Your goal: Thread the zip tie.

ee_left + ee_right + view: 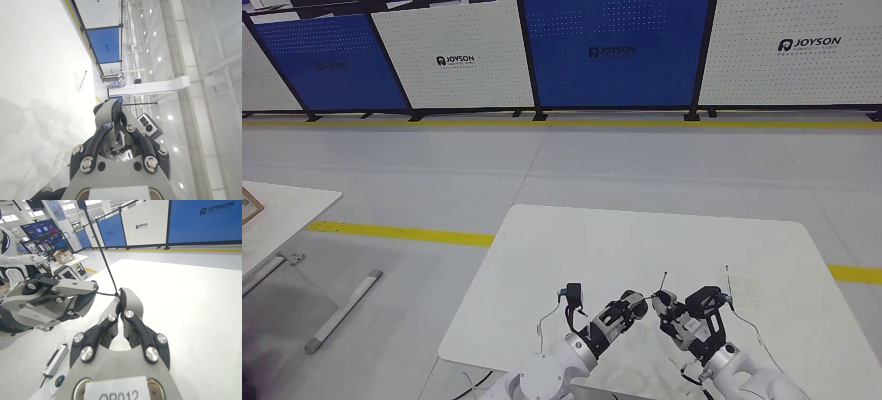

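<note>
The thin black zip tie rose slantwise, head uppermost, from the pinched tips of the right gripper; a short stretch ran sideways into the left gripper. A second tie lay flat on the table, well apart

In the right wrist view the zip tie vanishes between the pressed-together fingers of the right hand. The clamped stretch is hidden, and the small kink at the fingertips does not tell whether the tie passes through anything there. Its other end disappears inside the closed left hand, its head touches the picture's edge, and in the top view the tie is a hairline too thin to follow.
</note>
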